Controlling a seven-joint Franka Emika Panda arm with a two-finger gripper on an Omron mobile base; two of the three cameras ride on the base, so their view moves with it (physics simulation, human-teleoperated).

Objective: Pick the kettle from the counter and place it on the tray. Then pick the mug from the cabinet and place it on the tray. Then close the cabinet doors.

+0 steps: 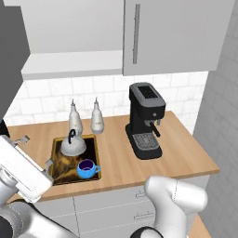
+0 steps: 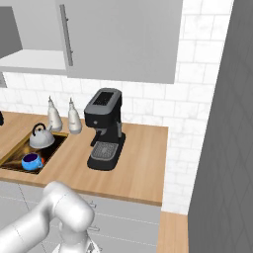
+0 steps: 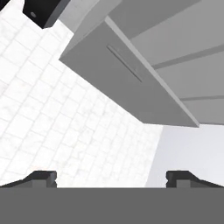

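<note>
The silver kettle (image 1: 73, 145) (image 2: 41, 138) and the blue mug (image 1: 87, 168) (image 2: 31, 161) both stand on the tray (image 1: 60, 168) (image 2: 15, 157), which lies on the wooden counter (image 1: 116, 160) (image 2: 143, 163). Above it the cabinet (image 1: 69, 28) shows its pale shelf (image 1: 69, 65) (image 2: 29, 62). The left door (image 1: 11, 56) is swung out; the right door (image 1: 176, 32) (image 2: 123, 34) is closed. My gripper (image 3: 112, 177) (image 1: 35, 151) is open and holds nothing. It hangs at the tray's left end and points up at the tiled wall and a handled door (image 3: 124, 63).
Two tall silver-white bottles (image 1: 86, 117) (image 2: 64, 117) stand behind the tray. A black coffee machine (image 1: 145, 120) (image 2: 105, 128) sits to the tray's right. A grey wall (image 2: 222, 123) closes the counter's right end. Grey drawers (image 1: 111, 204) run below.
</note>
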